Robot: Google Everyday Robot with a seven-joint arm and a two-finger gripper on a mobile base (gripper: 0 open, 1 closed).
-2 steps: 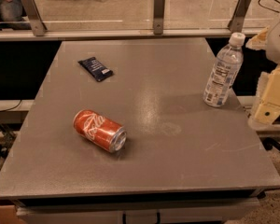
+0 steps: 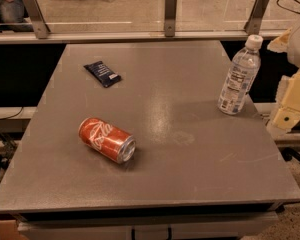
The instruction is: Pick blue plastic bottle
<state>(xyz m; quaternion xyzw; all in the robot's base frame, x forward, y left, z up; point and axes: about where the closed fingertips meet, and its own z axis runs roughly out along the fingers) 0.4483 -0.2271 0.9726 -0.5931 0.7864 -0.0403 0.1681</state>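
Note:
The blue plastic bottle (image 2: 238, 77) stands upright near the table's right edge. It is clear with a white cap and a white-blue label. My gripper (image 2: 290, 103) is a cream-coloured piece at the frame's right edge, just right of the bottle and a little off the table's side. It is apart from the bottle and partly cut off by the frame.
A red soda can (image 2: 107, 139) lies on its side at the front left of the grey table (image 2: 190, 174). A flat dark blue packet (image 2: 103, 73) lies at the back left. A glass railing with metal posts (image 2: 170, 11) runs behind the table.

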